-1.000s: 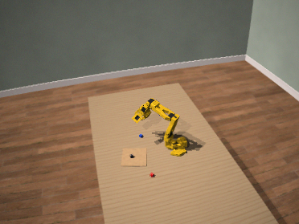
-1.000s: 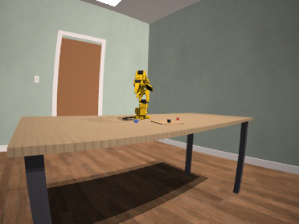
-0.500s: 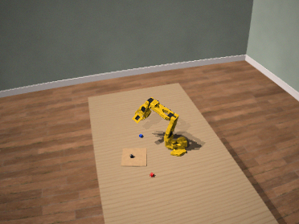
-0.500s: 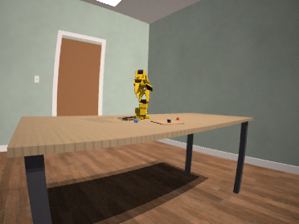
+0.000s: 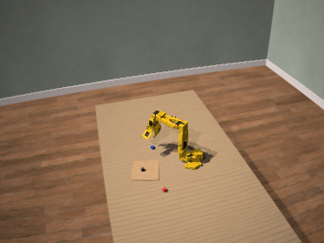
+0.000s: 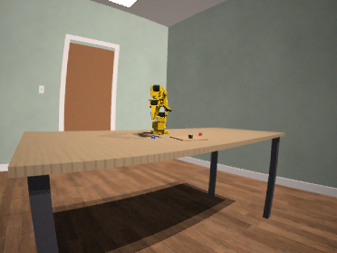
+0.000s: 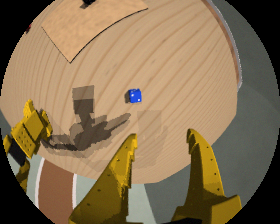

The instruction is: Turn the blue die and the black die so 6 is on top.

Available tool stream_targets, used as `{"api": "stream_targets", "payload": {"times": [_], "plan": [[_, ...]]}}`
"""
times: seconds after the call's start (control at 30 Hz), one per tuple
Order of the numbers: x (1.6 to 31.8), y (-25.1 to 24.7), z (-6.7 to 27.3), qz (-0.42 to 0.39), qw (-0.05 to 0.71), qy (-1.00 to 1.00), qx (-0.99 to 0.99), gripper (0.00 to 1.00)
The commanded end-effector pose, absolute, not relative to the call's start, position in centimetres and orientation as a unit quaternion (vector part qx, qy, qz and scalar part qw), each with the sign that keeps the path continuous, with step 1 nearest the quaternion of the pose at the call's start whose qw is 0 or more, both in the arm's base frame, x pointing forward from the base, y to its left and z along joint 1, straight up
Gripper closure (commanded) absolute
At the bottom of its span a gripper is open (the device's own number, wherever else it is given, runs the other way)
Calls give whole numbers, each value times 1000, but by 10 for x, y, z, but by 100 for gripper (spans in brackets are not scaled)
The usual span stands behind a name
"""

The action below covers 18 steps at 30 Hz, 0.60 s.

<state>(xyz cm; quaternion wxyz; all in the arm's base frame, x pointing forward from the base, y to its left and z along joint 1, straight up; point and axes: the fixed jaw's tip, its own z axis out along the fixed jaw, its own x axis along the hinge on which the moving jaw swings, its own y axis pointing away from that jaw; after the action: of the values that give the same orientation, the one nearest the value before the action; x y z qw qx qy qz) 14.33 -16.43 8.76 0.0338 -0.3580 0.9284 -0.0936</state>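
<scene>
The blue die (image 5: 152, 147) (image 6: 153, 137) (image 7: 135, 96) lies on the bare table, off the mat. A few white pips show on it, but its top number is not clear. The black die (image 5: 143, 169) (image 6: 190, 136) (image 7: 88, 2) is on the tan mat (image 5: 152, 175) (image 7: 112, 19); its number cannot be read. The red die (image 5: 165, 190) (image 6: 200, 134) lies on the table beyond the mat, its number too small to read. My gripper (image 5: 150, 137) (image 7: 162, 133) is open and empty, raised above the table near the blue die.
The wooden table (image 5: 209, 210) (image 6: 91, 152) carries everything. The arm's yellow base (image 5: 192, 156) (image 6: 159, 130) stands on it, to the right of the blue die in the top view. The arm's shadow falls on the table beside the blue die.
</scene>
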Motion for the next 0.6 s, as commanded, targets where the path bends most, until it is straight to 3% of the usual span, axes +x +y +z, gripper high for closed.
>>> {"api": "stream_targets", "payload": {"times": [0.0,0.23,0.57], "plan": [[145,-165,78,-70,26,928,-364,75],[141,-160,56,-14,5,931,-365,75],[143,-162,61,-20,7,931,-364,75]]}}
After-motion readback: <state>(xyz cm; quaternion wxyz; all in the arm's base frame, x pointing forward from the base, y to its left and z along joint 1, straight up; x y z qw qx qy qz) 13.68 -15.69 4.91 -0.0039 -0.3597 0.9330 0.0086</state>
